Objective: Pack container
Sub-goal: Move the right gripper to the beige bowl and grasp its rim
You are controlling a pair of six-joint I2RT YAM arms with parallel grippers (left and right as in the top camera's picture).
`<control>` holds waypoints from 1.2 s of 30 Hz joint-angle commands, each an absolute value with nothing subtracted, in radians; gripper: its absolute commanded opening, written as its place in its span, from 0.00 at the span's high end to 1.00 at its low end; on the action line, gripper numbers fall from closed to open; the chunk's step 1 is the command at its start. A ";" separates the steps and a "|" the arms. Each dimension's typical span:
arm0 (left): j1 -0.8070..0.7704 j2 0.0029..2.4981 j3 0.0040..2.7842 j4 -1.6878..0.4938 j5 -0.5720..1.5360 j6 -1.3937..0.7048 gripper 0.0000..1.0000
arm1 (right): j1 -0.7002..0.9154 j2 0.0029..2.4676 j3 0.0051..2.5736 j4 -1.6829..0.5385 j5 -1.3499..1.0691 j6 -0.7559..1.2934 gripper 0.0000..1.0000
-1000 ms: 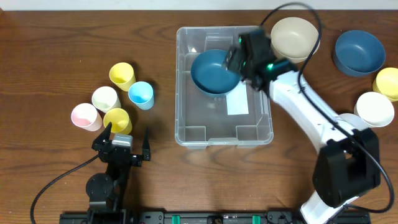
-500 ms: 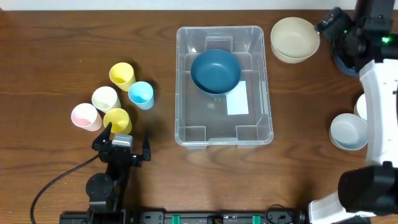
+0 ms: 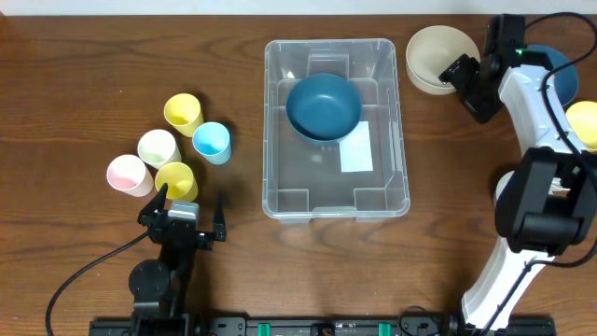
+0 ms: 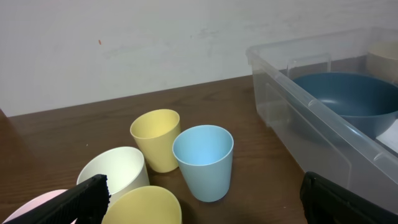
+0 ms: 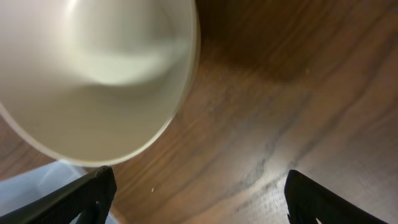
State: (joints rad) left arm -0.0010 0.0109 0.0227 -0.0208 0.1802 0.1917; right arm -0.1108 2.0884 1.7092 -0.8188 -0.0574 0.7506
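The container point(image 3: 276, 121), a large clear plastic bin, stands in the middle of the table with one dark blue bowl point(image 3: 324, 105) in its far half. My right gripper point(image 3: 468, 84) is open with nothing in it. It hovers just right of a cream bowl point(image 3: 440, 58) that sits past the bin's far right corner. In the right wrist view the cream bowl point(image 5: 93, 74) fills the upper left, and bare wood lies between the spread right gripper point(image 5: 199, 199). My left gripper point(image 3: 191, 210) rests open at the front left, empty, in front of the cups.
Five cups stand left of the bin: yellow point(image 3: 183, 113), light blue point(image 3: 212, 142), white point(image 3: 159, 147), pink point(image 3: 128, 175) and yellow point(image 3: 176, 179). Far right, a second dark blue bowl point(image 3: 562, 67) and a yellow cup point(image 3: 584, 121) show behind my right arm.
My right gripper has left the dark blue bowl in the bin, swung out to the far right, and come back beside the cream bowl. The left arm has not moved.
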 commanded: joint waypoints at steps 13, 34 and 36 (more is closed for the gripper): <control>0.004 0.006 0.004 -0.051 0.194 0.201 0.02 | -0.121 2.193 1.713 -0.682 -0.046 0.838 0.17; 0.004 0.006 0.004 -0.051 0.194 0.201 0.02 | -0.121 2.206 1.713 -0.651 0.026 0.934 0.80; 0.004 0.006 0.004 -0.051 0.194 0.201 0.02 | -0.121 2.206 1.713 -0.656 0.027 0.944 0.82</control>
